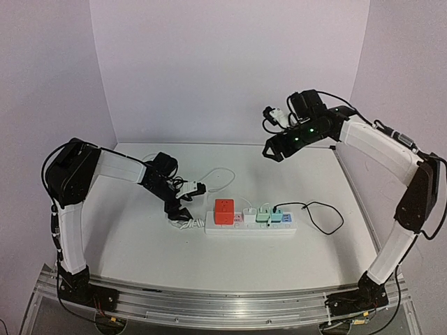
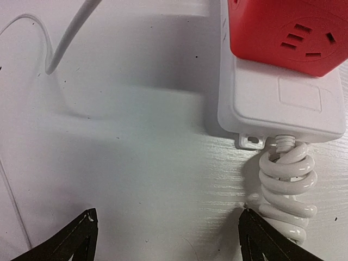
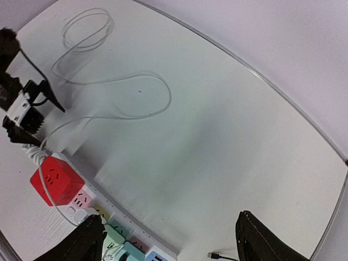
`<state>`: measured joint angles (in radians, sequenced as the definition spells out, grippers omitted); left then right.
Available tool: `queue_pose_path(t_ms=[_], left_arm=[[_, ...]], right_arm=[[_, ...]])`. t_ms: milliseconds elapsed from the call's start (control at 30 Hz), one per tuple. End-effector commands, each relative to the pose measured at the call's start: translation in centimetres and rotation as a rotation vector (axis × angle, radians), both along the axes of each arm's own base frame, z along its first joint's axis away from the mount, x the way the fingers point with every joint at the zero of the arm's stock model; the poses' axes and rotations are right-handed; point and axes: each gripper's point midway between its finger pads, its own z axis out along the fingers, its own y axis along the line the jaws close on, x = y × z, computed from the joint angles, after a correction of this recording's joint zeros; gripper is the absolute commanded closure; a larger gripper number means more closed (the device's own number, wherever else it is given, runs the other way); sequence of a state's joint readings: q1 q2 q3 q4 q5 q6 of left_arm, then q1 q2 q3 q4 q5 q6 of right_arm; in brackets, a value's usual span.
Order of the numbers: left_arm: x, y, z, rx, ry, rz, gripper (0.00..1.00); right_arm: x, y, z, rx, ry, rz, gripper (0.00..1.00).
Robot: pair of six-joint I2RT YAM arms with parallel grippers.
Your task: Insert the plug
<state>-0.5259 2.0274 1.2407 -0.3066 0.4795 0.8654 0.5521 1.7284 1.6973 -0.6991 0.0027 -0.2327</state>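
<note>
Along the near edge of the white table (image 1: 140, 244), two robot arms are bolted side by side. Just beyond them, near the middle of the table, a white power strip (image 1: 244, 229) lies flat, running left to right. A red cube plug (image 1: 223, 211) sits in the strip's left end. To its right, three smaller plugs stand in a row: a white plug (image 1: 249, 213), a green plug (image 1: 263, 213) and a blue plug (image 1: 276, 216). A thin black cable (image 1: 325, 209) leaves the blue plug and loops to the right across the table.

At the strip's left end, a thick white coiled cord (image 1: 183, 222) comes out. The left gripper (image 1: 180, 208) hangs low over this end. In its wrist camera its two fingers are spread apart with only bare table between them, and the right one is just beside the coiled cord.

Farther back, a thin white cable (image 1: 220, 174) lies in loose loops on the table.

Right of centre, toward the back, the right gripper (image 1: 274, 151) is raised high above the table, well apart from the strip. Its fingers are also spread and it grasps nothing.
</note>
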Motion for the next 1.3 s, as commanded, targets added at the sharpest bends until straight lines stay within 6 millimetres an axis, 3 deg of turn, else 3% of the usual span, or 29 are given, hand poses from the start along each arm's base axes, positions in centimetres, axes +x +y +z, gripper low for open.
queue_pose_path(t_ms=[0,133,267,400,533,600,667,833,1067,1267], left_arm=[[-1.4,0.1,1.5,-0.018,0.026,-0.018,0.09],[0.7,0.8,4.2,-0.062,0.007,0.064,0.06],[5.0,3.1,10.5,-0.195,-0.015,0.25,0.01],[8.9,9.8,15.9,-0.348,0.041,0.547,0.0],[10.9,19.2,18.2,-0.481,0.014,0.871,0.0],[10.5,23.4,17.4,-0.52,0.032,1.026,0.0],[10.3,26.4,16.4,-0.526,0.009,1.171,0.0],[7.9,29.9,13.1,-0.492,-0.08,1.407,0.0],[3.9,31.1,9.7,-0.418,-0.127,1.464,0.0],[1.5,30.1,8.7,-0.43,-0.201,1.372,0.0]], right_arm=[[1.8,-5.2,0.6,0.109,0.006,-0.278,0.2],[3.0,-12.1,-0.8,0.225,0.037,-0.514,0.2],[3.1,-19.7,-1.1,0.345,-0.022,-0.723,0.19],[1.2,-25.5,-3.1,0.371,-0.053,-0.835,0.19],[-1.0,-28.0,-3.3,0.374,-0.177,-0.847,0.18],[-2.2,-28.8,-4.7,0.369,-0.216,-0.864,0.17],[-3.4,-29.4,-5.9,0.38,-0.273,-0.873,0.15],[-5.4,-29.7,-10.2,0.365,-0.26,-0.892,0.14],[-6.5,-30.5,-13.8,0.367,-0.258,-0.963,0.15],[-7.2,-30.8,-14.4,0.38,-0.297,-0.983,0.15]])
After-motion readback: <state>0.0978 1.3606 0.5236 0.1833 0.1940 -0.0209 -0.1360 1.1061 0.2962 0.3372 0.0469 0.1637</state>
